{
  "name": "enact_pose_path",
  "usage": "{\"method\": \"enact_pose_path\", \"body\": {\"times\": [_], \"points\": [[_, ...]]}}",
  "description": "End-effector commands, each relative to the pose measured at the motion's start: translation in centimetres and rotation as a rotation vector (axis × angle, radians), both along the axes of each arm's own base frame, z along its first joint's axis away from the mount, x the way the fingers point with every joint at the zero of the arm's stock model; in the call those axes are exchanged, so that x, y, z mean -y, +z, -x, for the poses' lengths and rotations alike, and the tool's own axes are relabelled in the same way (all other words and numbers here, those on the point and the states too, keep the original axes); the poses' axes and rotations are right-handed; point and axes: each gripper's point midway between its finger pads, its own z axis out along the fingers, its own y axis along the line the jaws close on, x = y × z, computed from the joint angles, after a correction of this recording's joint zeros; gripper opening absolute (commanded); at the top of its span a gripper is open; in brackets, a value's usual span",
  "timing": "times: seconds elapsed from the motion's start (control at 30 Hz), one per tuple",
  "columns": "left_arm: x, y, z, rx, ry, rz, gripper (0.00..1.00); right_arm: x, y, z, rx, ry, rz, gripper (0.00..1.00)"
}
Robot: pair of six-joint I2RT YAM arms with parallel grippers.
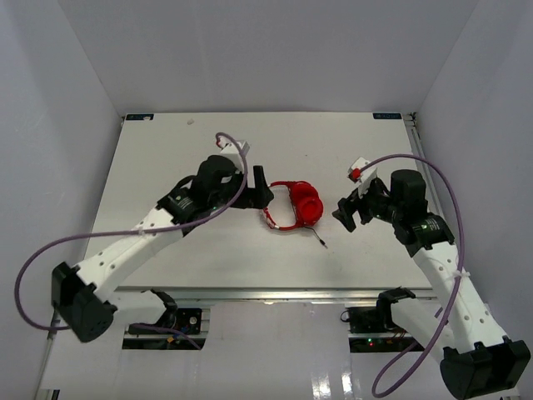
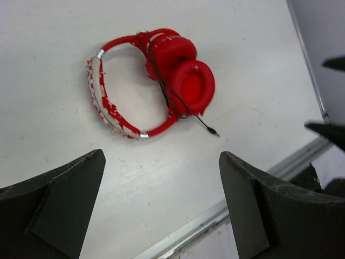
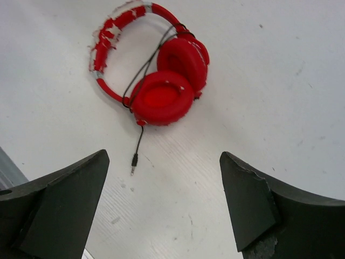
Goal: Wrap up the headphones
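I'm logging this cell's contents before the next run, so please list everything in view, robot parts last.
headphones: one, bright red, lying mid-table between the two arms, held by neither
cable: one, thin black, wound around the ear cups, plug loose on the table
table: one, white, under everything
purple cables: two, purple, one looping along each arm
arms: two, white and black, either side of the headphones
left pincer: one, black, open, empty
right pincer: one, black, open, empty
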Motion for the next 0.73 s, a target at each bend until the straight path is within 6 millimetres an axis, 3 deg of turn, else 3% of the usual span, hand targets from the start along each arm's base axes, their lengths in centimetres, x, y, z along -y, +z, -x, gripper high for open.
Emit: {"method": "enact_pose_path", "body": {"times": [0.0, 0.07, 0.13, 0.23, 0.5, 0.7], "points": [[-1.3, 3.7, 5.6, 0.202, -0.223, 0.134, 0.98, 3.9, -0.6, 0.0, -0.029, -0.227, 0.03, 0.9], [-2.6, 2.8, 7.2, 0.234, -0.237, 0.135, 0.98, 4.3, -0.5, 0.1, -0.027, -0.259, 0.021, 0.9], [-4.1, 3.9, 8.9, 0.308, -0.246, 0.169, 0.98, 4.8, -0.3, 0.0, -0.019, -0.293, 0.012, 0.9], [-5.1, 2.8, 9.7, 0.323, -0.243, 0.165, 0.98, 5.6, -0.2, -0.4, -0.005, -0.335, 0.01, 0.9], [-5.6, -1.8, 10.4, 0.261, -0.25, 0.126, 0.98, 6.6, -0.1, -0.9, 0.016, -0.384, -0.007, 0.9], [-5.6, -1.6, 10.4, 0.279, -0.256, 0.12, 0.98, 7.0, -0.9, -1.2, 0.011, -0.397, -0.03, 0.9]]}}
